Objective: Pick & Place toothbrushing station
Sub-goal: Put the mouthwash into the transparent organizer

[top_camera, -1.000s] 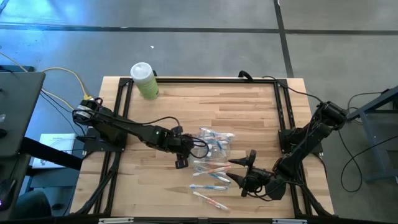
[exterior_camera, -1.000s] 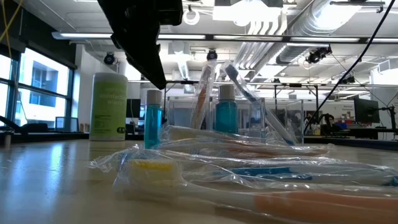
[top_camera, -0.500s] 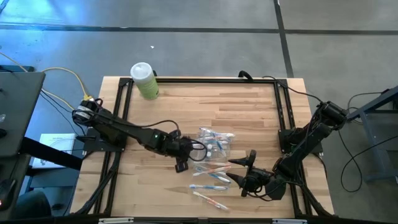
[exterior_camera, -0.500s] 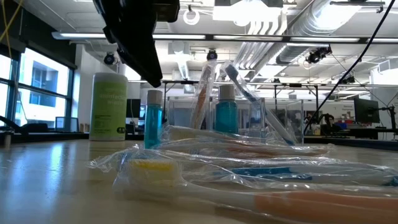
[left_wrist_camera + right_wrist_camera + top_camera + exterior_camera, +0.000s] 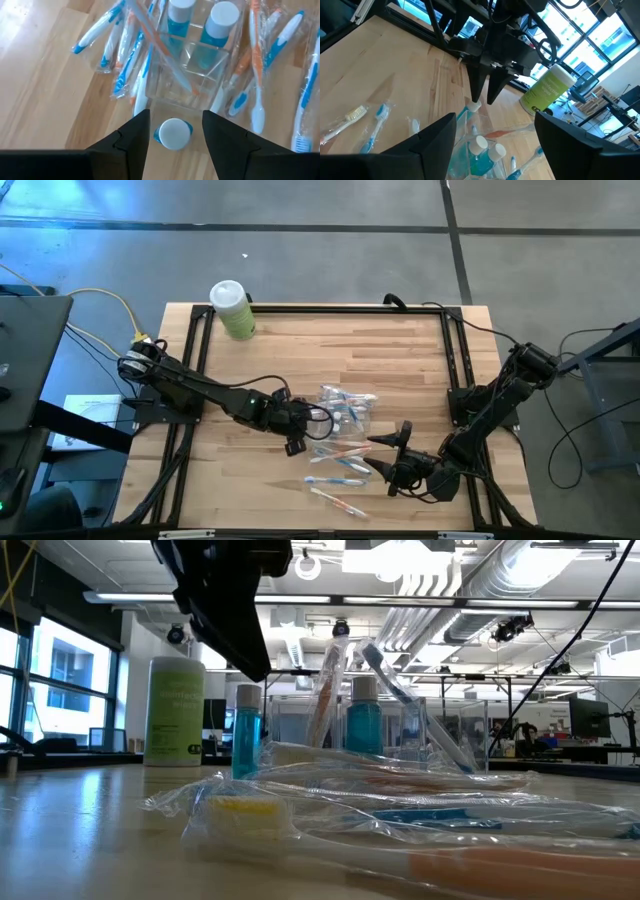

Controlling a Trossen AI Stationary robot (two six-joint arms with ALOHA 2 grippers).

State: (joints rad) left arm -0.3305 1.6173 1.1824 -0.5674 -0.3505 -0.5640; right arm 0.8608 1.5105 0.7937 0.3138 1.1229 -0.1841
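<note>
Shifted slightly since earlier, left gripper (image 5: 171, 131), open, empty, hovers just above 1 light, slippery, white-capped blue tube (image 5: 172, 134); grasp cap sides.

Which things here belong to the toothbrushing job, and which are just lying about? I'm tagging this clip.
Job:
- clear holder
- white-capped tubes, two in the holder, one loose just below the open left gripper fingers
- wrapped toothbrushes
- right gripper, open, waiting beside the toothbrushes

Lying about:
- green bottle, at the table's far left corner
</note>
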